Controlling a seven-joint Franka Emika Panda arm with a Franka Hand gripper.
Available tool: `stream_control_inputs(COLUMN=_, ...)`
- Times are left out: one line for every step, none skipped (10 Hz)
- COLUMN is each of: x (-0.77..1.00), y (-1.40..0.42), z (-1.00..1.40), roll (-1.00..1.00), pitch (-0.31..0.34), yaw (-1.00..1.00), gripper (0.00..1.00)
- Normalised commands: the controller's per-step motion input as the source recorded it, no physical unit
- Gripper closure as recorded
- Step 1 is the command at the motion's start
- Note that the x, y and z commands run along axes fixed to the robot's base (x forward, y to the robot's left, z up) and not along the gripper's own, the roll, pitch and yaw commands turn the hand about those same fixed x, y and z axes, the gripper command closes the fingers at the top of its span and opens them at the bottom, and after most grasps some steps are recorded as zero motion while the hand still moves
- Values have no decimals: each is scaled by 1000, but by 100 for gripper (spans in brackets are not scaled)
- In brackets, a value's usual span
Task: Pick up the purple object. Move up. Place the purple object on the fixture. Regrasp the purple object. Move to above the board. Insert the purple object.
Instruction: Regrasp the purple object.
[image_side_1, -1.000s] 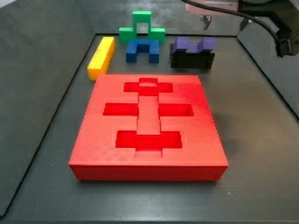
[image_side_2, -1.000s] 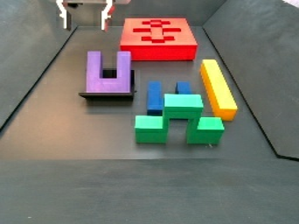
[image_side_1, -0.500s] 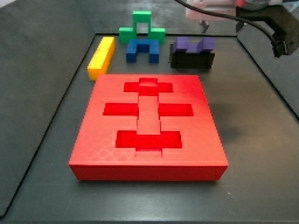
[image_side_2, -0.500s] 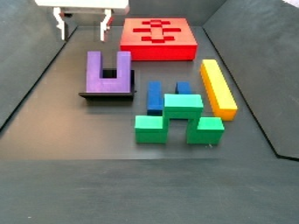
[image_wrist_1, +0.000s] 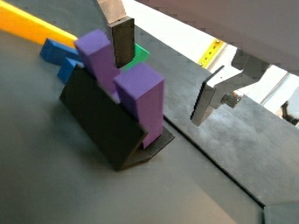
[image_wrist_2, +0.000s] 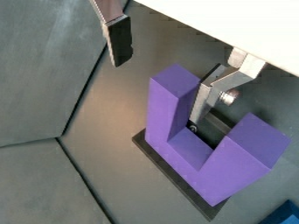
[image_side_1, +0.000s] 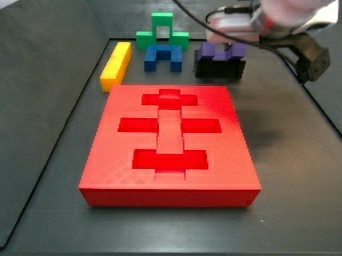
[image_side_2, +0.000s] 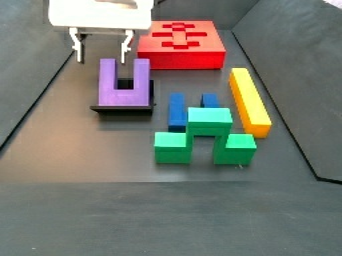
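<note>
Over the last second the claw (image_side_2: 104, 47) comes down from high at the back to just above the purple object (image_side_2: 123, 84), which stands prongs-up on the fixture (image_side_1: 221, 68), well apart from the board (image_side_1: 170, 145). Its fingers are spread and grip nothing, so the regrasp looks imminent. A wrist view shows one finger (image_wrist_2: 219, 85) reaching between the purple object's prongs and the other outside; one side view shows that too, and the board (image_side_2: 182, 43) beyond.
</note>
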Motion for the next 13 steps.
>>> stream_control_inputs(x=0, y=0, z=-300, roll=449, pitch=0, yaw=109, gripper=0)
stream_control_inputs(x=0, y=37, z=-140, roll=343, pitch=0, yaw=106, gripper=0)
stream_control_inputs(x=0, y=9, z=-117, roll=291, pitch=0, yaw=106, gripper=0)
stream_control_inputs(x=6, y=0, z=0, roll=6, pitch=9, yaw=71, gripper=0)
stream_control_inputs(x=0, y=0, z=0, roll=20, pitch=0, yaw=0, gripper=0)
stream_control_inputs(x=0, y=-17, z=0, roll=54, pitch=0, yaw=0, gripper=0)
stream_control_inputs(x=0, y=0, z=0, roll=0, pitch=0, yaw=0, gripper=100)
stream_control_inputs(x=0, y=0, z=0, roll=0, pitch=0, yaw=0, gripper=100)
stream_control_inputs(x=0, y=0, z=0, roll=0, pitch=0, yaw=0, gripper=100)
stream_control_inputs(x=0, y=0, z=0, roll=0, pitch=0, yaw=0, gripper=100)
stream_control_inputs(x=0, y=0, z=0, roll=0, pitch=0, yaw=0, gripper=100)
stream_control_inputs(x=0, y=0, z=0, roll=0, pitch=0, yaw=0, gripper=100)
stream_control_inputs(x=0, y=0, z=0, roll=0, pitch=0, yaw=0, gripper=100)
